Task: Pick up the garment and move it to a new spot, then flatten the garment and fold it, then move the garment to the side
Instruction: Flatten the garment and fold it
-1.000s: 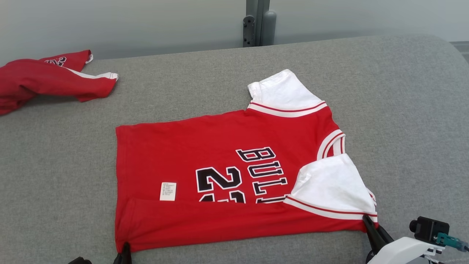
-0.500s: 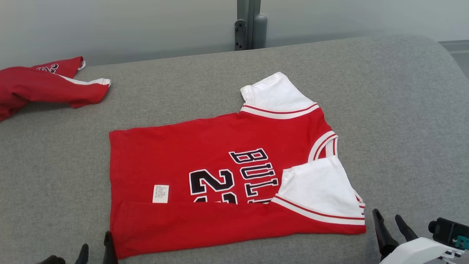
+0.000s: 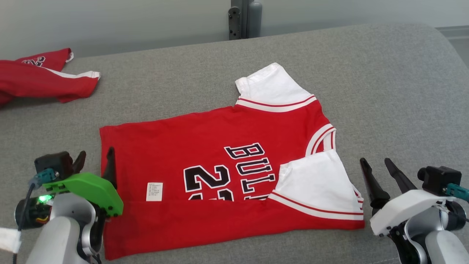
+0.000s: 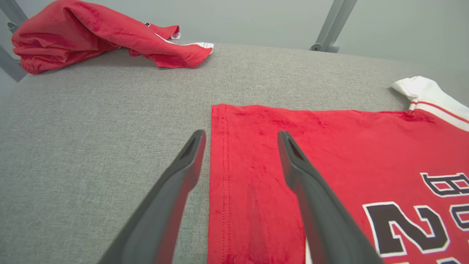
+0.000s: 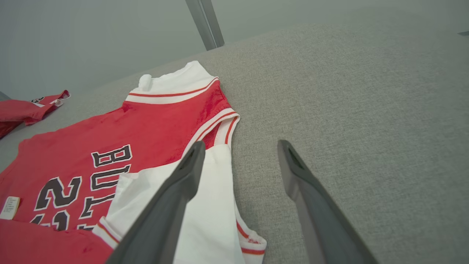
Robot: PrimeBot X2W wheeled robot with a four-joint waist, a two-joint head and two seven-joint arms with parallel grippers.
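a red basketball jersey with white sleeves lies spread out near the middle of a grey fabric-covered desk. it lies sideways to the robot, with its hem toward the robot's left and its striped collar toward the right. black letters edged in white read "bul", with a large "2" beside them. the long edge nearest the robot is folded up over the body as a red band, and it covers the lower part of the print. a small white tag sits just above that fold. the near sleeve lies folded in on the red cloth. the far sleeve sticks out flat on the desk.

the left tool, on a green-topped wrist, is at the hem with its two dark fingers spread and pinching nothing. in the left wrist view the left tool straddles the hem line, with one finger over bare desk and the other over red cloth. whether it touches the cloth i cannot tell.

the right tool, on a white wrist, is just beside the near sleeve. its fingers are also spread and hold nothing. in the right wrist view the right tool has one finger over the white sleeve and the other over bare desk.

a second red garment lies crumpled at the far left of the desk, well apart from the jersey. a grey metal post stands behind the desk against a pale wall.
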